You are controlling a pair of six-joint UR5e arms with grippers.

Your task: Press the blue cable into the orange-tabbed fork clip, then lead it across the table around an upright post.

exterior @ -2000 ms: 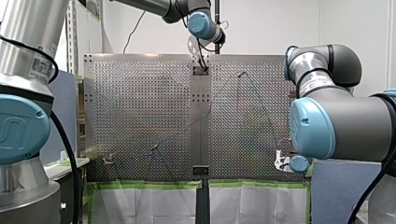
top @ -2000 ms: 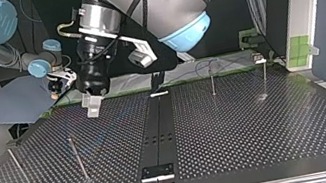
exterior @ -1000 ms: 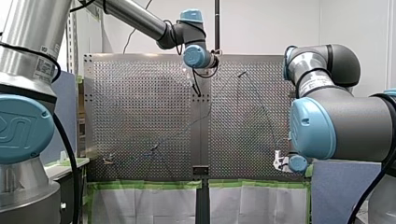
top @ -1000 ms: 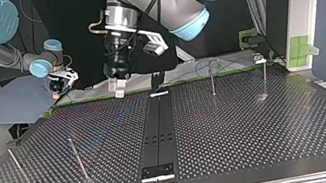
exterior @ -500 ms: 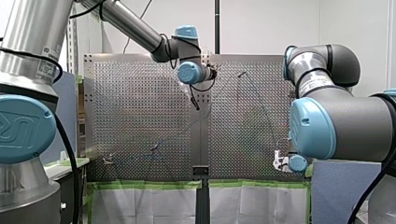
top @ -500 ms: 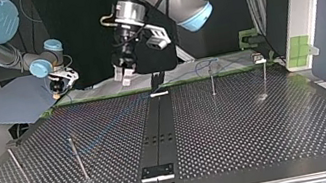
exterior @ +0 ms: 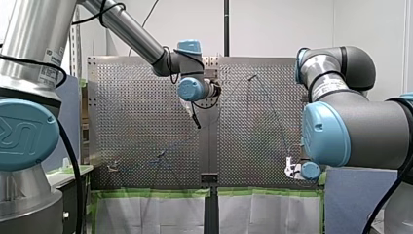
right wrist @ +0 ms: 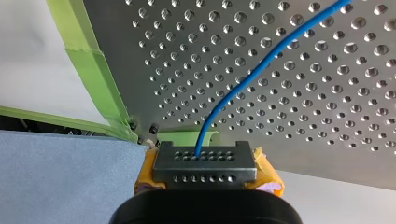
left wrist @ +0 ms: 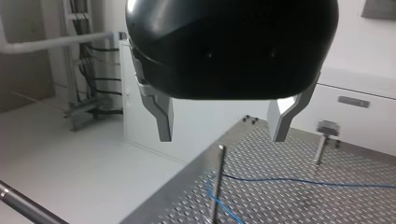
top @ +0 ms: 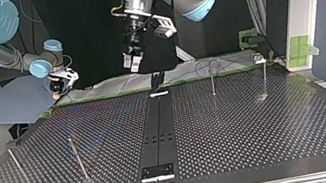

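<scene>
The blue cable (right wrist: pixel 261 70) runs over the perforated table from my right gripper (right wrist: pixel 201 156), whose yellow-edged pads are shut on its end by the green-taped table edge. In the top view that gripper (top: pixel 62 84) sits at the far left rim. My left gripper (left wrist: pixel 219 135) hangs in the air well above the table, with its metal fingers (left wrist: pixel 161 119) wide apart and nothing between them. In the top view it (top: pixel 132 62) hovers above the far edge near the middle. Below it stands an upright post (left wrist: pixel 215 182) with the cable (left wrist: pixel 299 181) lying beside it. I cannot make out an orange-tabbed clip.
Thin upright posts stand on the table: two at the top view's left (top: pixel 77 157) (top: pixel 15 165) and two at its far right (top: pixel 211 80) (top: pixel 265 76), one topped by a small grey block (left wrist: pixel 328 127). A dark centre strip (top: pixel 157 128) divides the table. A blue-grey panel (top: pixel 10 103) lies beside my right gripper.
My left gripper has swung to the top view's right and back toward the table's far edge, still open. My right gripper has kept its place and its hold.
</scene>
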